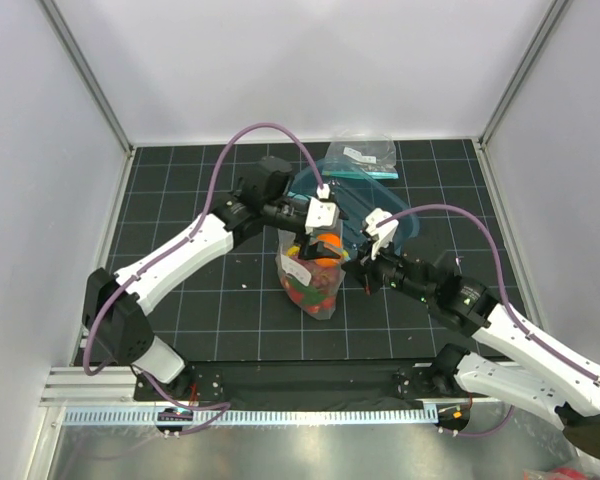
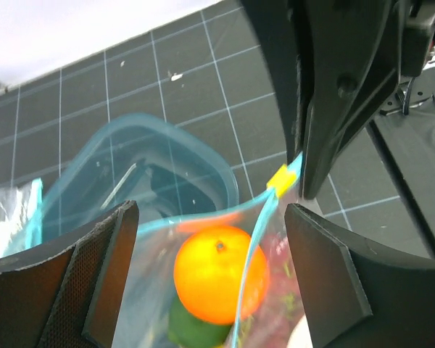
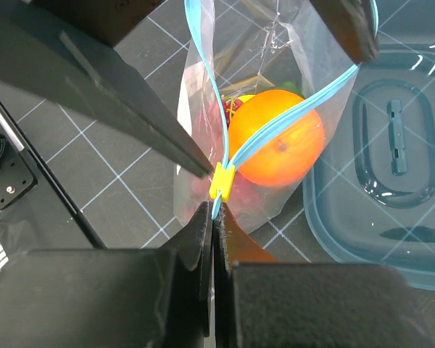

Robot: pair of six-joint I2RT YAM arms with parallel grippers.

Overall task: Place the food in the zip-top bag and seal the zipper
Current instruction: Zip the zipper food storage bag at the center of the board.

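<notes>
The zip-top bag (image 1: pixel 315 280) stands mid-worktop, with the orange (image 2: pixel 219 273) uppermost and the fruit beneath it a blur. The right gripper (image 3: pixel 214 216) pinches the zipper (image 3: pixel 290 119) at its end. The left gripper (image 2: pixel 210 217) straddles the mouth, jaws apart. A teal tub (image 2: pixel 94 156) crowds just behind.

The top view is bright and even, lit from above. The white walls (image 1: pixel 310 70) look a little washed out, and the shadows on the dark mat (image 1: pixel 180 190) are soft. In the left wrist view the near fingers (image 2: pixel 94 290) are dark and blurred. The orange (image 2: pixel 219 273) glows strongly, and the teal tub (image 3: pixel 420 130) carries white reflections.
</notes>
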